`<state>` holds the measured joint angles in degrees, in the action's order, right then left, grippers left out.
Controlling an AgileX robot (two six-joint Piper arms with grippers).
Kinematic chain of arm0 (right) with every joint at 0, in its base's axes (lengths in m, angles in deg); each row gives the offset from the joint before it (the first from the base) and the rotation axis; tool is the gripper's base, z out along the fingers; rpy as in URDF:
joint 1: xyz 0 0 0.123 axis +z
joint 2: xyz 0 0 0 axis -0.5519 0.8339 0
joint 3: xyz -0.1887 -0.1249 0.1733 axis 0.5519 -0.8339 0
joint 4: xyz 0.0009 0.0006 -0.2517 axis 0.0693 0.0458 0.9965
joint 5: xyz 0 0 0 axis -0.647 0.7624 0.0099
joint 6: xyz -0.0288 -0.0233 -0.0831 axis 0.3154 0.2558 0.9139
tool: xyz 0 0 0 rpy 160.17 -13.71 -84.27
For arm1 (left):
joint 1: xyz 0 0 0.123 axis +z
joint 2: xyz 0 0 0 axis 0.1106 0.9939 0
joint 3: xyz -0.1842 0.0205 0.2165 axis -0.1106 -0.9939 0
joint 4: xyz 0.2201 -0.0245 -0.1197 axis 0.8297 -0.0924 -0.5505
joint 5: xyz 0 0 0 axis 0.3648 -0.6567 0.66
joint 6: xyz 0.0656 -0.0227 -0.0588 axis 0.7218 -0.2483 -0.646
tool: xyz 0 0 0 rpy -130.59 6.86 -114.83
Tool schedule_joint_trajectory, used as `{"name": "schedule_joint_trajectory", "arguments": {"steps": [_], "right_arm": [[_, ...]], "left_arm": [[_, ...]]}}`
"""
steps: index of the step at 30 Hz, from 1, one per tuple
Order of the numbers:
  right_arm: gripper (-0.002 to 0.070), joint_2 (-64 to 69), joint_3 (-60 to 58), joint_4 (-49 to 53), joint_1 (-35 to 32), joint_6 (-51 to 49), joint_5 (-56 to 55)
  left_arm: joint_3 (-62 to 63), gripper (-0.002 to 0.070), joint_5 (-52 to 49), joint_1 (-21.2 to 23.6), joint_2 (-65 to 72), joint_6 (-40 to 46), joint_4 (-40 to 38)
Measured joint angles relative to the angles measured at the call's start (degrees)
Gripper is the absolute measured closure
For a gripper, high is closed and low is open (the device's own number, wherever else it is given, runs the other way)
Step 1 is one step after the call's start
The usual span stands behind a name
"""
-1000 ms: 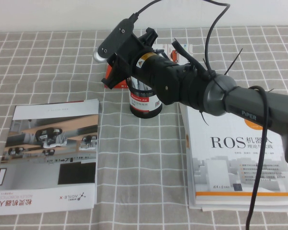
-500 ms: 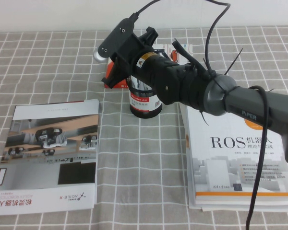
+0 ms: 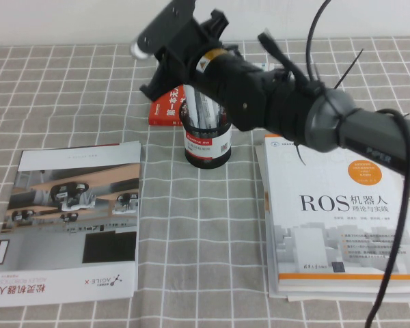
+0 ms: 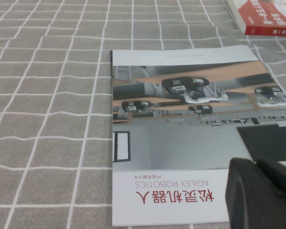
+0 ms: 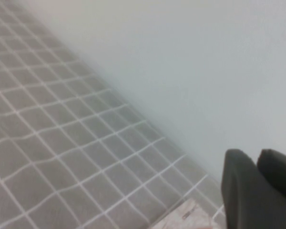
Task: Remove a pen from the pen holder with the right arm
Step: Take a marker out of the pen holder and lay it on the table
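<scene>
While R claw [image 5: 256,167] sits closed just above the pen cup [image 3: 206,145] mid-table, can't tell if a pen [image 3: 195,111] is pinched | I'd lift straight up, slow, so cup won't tip | L claw [image 4: 257,171] closed, parked over brochure [image 4: 181,143]

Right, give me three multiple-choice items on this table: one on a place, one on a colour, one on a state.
1. The left claw hangs over: A a white printed paper brochure; B a plate; C a keyboard.
2. The flat book behind the black cylindrical pen holder is: A blue; B red; C green.
3. The right claw, near the pen holder, is: A wide open; B holding a cup; C shut.
Answers: A, the left wrist view shows the brochure under it; B, its cover is red; C, the right wrist view shows no gap in it.
</scene>
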<state>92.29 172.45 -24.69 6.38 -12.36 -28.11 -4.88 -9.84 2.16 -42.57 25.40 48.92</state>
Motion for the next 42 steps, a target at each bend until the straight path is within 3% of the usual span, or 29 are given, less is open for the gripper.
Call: {"name": "schedule_joint_trajectory", "arguments": {"steps": [13, 20, 33, 42], "right_arm": [[0.0670, -6.22, 0.00, -1.18, 0.00, -0.11, 0.60], [0.0670, -12.41, 0.00, -6.99, 0.00, -0.31, 4.91], [0.0671, -23.11, 0.00, -20.00, 0.82, -0.73, 30.50], [0.0671, -22.32, 0.00, -16.70, 0.86, -16.76, 51.88]], "left_arm": [[0.00, 0.0678, 0.00, 0.00, 0.00, 0.00, 0.00], [0.00, 0.0678, 0.00, 0.00, 0.00, 0.00, 0.00], [0.00, 0.0678, 0.00, 0.00, 0.00, 0.00, 0.00], [0.00, 0.0678, 0.00, 0.00, 0.00, 0.00, 0.00]]}}
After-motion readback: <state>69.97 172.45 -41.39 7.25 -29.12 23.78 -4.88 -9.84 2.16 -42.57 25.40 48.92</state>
